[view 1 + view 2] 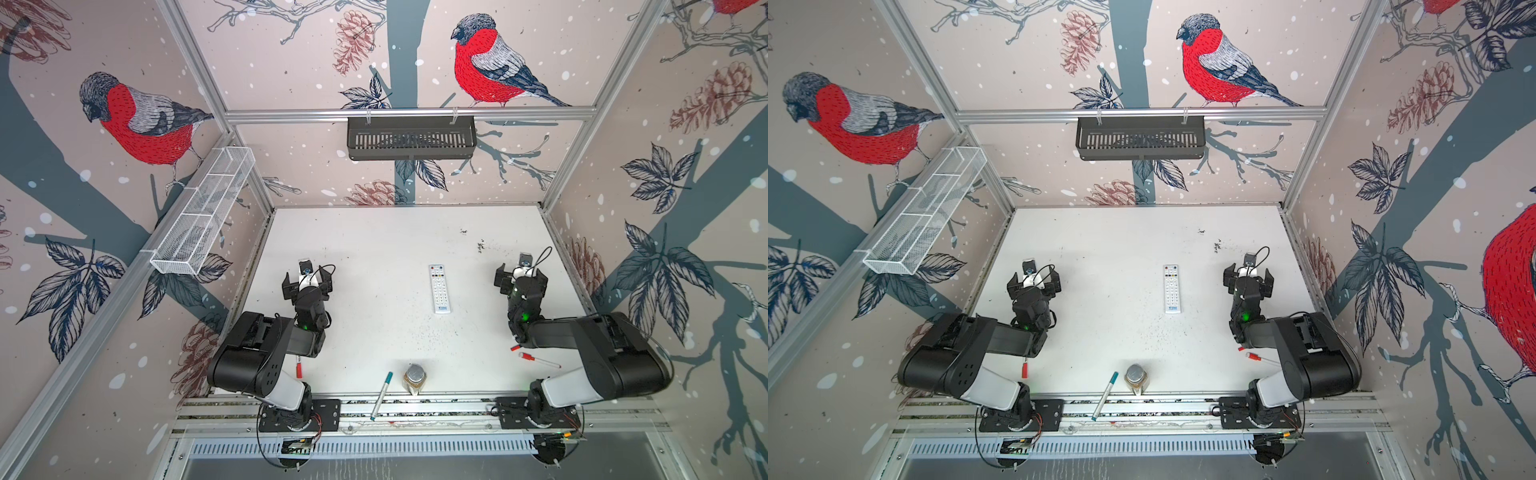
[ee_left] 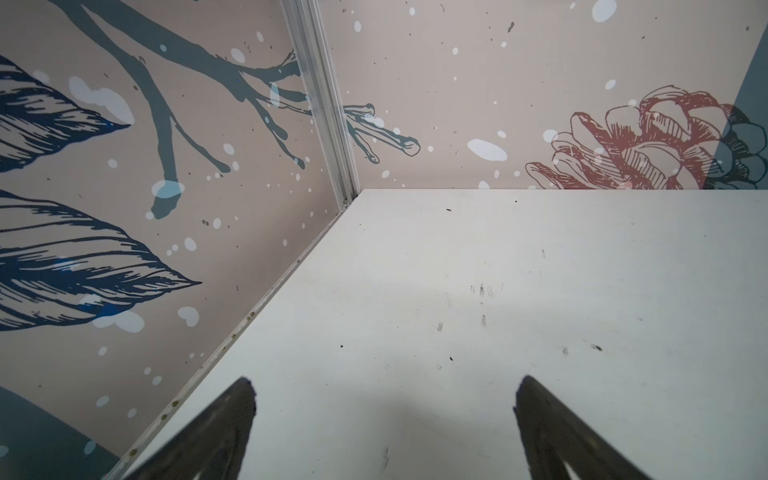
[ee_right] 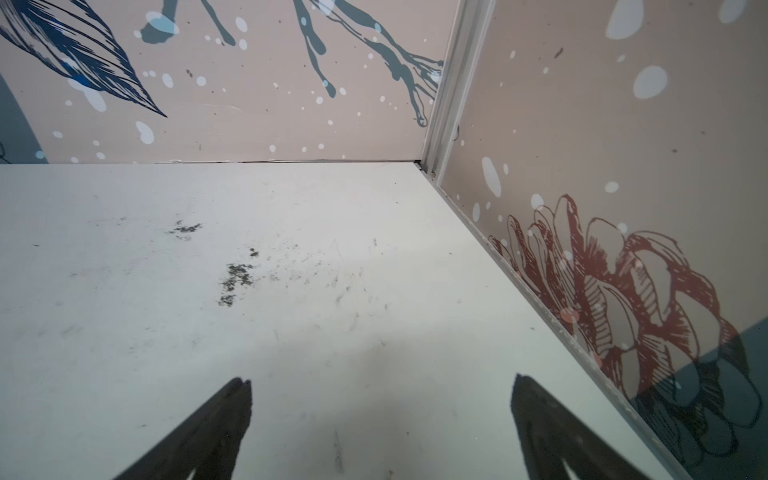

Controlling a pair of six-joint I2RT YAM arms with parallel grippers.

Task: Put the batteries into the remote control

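White slim plastic remote control point(image 1: 439, 289) lies buttons-up on the white table point(image 1: 374, 249) between my left hand point(image 1: 308, 277) and right hand point(image 1: 521, 272), both spread empty; with its bay presumably underneath and no batteries visible, I may fumble the flip.

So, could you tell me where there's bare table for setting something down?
Bare: the far table up to the back wall, and the patch between the left gripper and the remote control. Crowded: the near edge, with jar, teal pen and red-capped markers.
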